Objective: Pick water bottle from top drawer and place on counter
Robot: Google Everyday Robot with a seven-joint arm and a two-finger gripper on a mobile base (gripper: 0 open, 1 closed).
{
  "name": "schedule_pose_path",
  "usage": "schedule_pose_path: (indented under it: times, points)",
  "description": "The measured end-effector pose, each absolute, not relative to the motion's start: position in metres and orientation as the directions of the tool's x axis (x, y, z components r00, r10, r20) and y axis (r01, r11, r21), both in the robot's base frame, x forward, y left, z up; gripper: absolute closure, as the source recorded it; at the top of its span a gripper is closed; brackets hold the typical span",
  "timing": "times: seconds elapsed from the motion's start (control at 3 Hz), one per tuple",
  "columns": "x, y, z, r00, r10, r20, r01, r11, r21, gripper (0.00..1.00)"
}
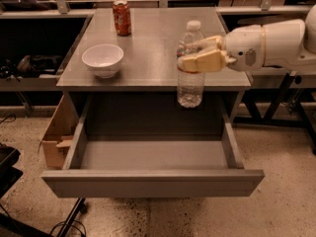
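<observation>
The water bottle (190, 78) is clear with a white cap. It hangs upright in the air, its base over the back of the open top drawer (153, 157) and its cap well above the counter (153, 48). My gripper (200, 56) reaches in from the right and is shut on the bottle's upper body. The drawer is pulled fully out and its grey floor is bare.
A white bowl (102, 59) sits on the counter's front left. A red soda can (122, 18) stands at the back left. A cardboard box (57, 137) lies on the floor left of the drawer. Dark shelving flanks the cabinet on both sides.
</observation>
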State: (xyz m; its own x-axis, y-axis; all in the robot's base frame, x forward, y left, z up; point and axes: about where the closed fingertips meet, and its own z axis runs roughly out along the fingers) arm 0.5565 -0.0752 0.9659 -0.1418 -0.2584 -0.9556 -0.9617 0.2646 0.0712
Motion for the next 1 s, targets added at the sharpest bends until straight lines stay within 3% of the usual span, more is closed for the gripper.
schedule_pose_path:
  times: [1.0]
  points:
    - [0.7,-0.087,1.04,-0.17,-0.18,-0.969,-0.832,0.553,0.044,1.0]
